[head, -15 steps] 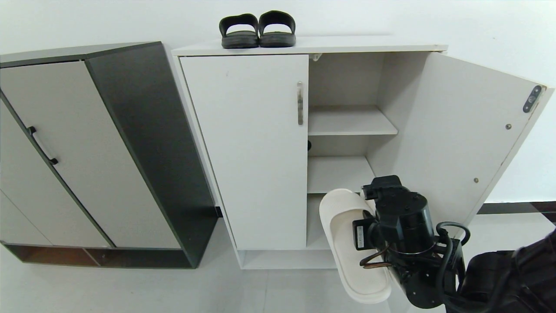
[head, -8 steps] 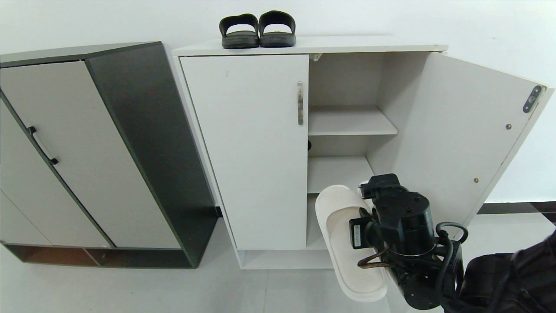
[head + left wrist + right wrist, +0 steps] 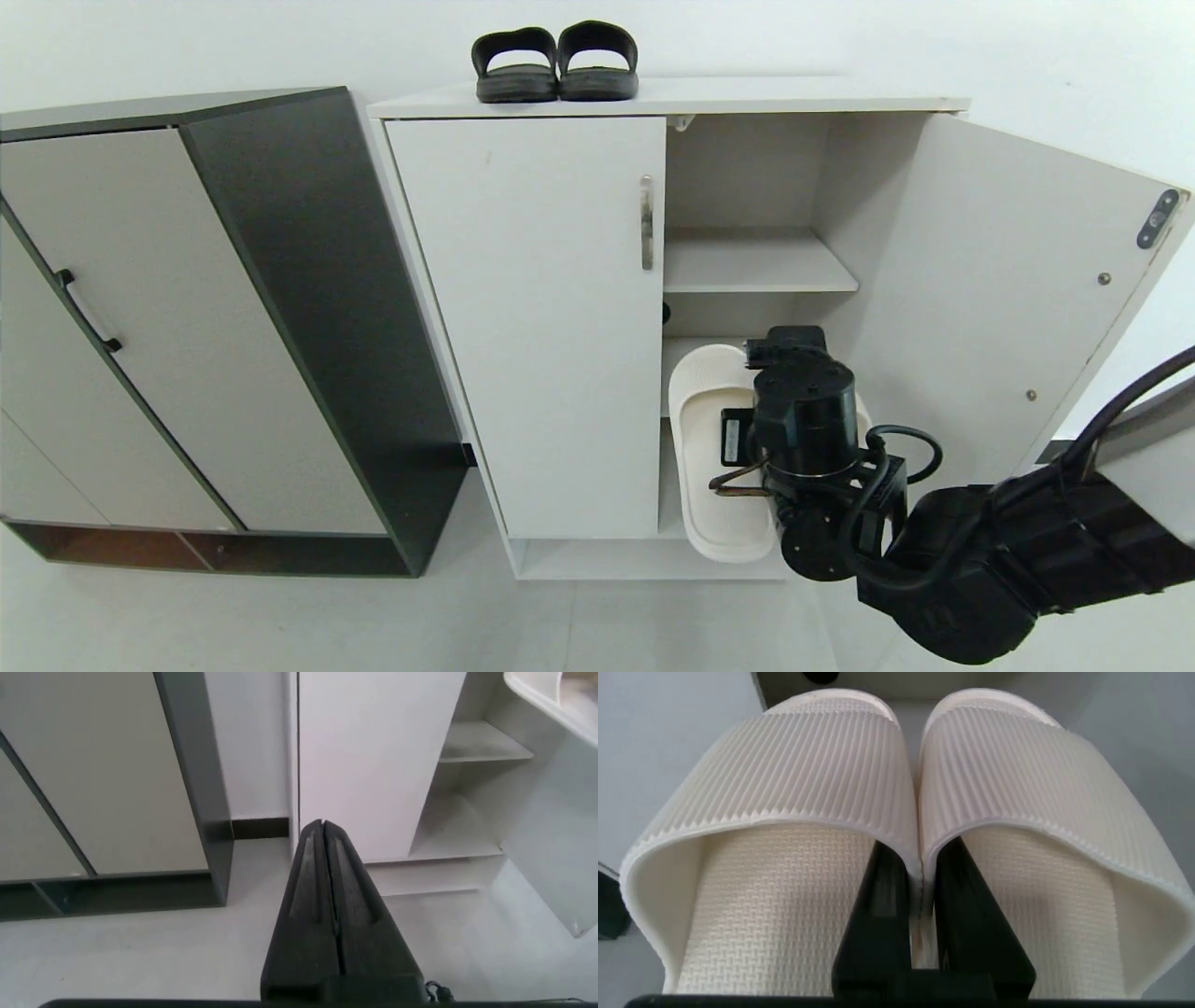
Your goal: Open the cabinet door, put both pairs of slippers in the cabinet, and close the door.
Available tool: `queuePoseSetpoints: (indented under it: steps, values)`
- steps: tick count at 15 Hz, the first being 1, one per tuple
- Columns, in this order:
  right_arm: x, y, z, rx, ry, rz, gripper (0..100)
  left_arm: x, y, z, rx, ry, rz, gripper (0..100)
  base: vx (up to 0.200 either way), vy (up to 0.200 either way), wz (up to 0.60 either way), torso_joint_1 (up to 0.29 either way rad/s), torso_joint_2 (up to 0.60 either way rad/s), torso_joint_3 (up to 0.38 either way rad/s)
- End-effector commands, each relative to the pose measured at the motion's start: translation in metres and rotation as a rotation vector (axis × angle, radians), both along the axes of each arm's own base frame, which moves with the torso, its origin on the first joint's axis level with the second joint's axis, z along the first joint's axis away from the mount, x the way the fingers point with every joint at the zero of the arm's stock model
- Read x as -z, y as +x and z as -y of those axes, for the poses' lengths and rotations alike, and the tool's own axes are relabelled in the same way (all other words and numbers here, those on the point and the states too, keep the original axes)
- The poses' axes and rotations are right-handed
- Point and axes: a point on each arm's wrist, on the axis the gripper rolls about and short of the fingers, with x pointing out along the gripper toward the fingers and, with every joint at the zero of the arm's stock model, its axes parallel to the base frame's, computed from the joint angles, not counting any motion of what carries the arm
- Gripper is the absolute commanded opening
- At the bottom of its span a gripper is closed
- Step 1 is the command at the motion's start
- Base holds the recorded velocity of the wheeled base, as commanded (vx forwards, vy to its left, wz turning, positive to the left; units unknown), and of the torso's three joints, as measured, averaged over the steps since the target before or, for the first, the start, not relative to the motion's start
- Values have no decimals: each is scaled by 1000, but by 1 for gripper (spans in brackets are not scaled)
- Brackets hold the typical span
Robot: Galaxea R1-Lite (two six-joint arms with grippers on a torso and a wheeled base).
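A pair of white slippers (image 3: 709,448) hangs side by side in front of the open right half of the white cabinet (image 3: 794,94), toes over the edge of the second shelf (image 3: 695,373). My right gripper (image 3: 920,901) is shut on the slippers' (image 3: 785,840) touching inner sides. A pair of black slippers (image 3: 555,63) stands on the cabinet top. The right door (image 3: 1008,280) stands wide open; the left door (image 3: 541,317) is closed. My left gripper (image 3: 322,859) is shut with nothing in it, low above the floor before the cabinets.
A grey and black cabinet (image 3: 280,308) stands directly left of the white one, its door closed. The upper shelf (image 3: 756,266) inside the white cabinet is bare. Light floor spreads in front of both cabinets.
My right arm has carried the white slippers up and forward, from in front of the bottom compartment to the second shelf's edge. The black slippers and doors have not moved.
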Motion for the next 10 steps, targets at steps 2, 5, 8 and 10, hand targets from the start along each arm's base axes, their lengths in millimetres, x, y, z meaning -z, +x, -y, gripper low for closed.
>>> queuePoseSetpoints:
  steps: [2, 5, 8, 10]
  values:
    - [7, 5, -3, 4, -1, -6, 0, 0, 0, 0, 0, -2, 0, 0, 0, -100, 0, 4, -1, -4]
    - [12, 15, -7, 11, 27, 28, 0, 0, 0, 0, 0, -1, 0, 0, 0, 0, 0, 0, 0, 0]
    - [17, 20, -4, 25, 17, 18, 0, 0, 0, 0, 0, -1, -2, 0, 0, 0, 0, 0, 0, 0]
    - [23, 31, 6, 63, 5, 7, 0, 0, 0, 0, 0, -1, 0, 0, 0, 0, 0, 0, 0, 0]
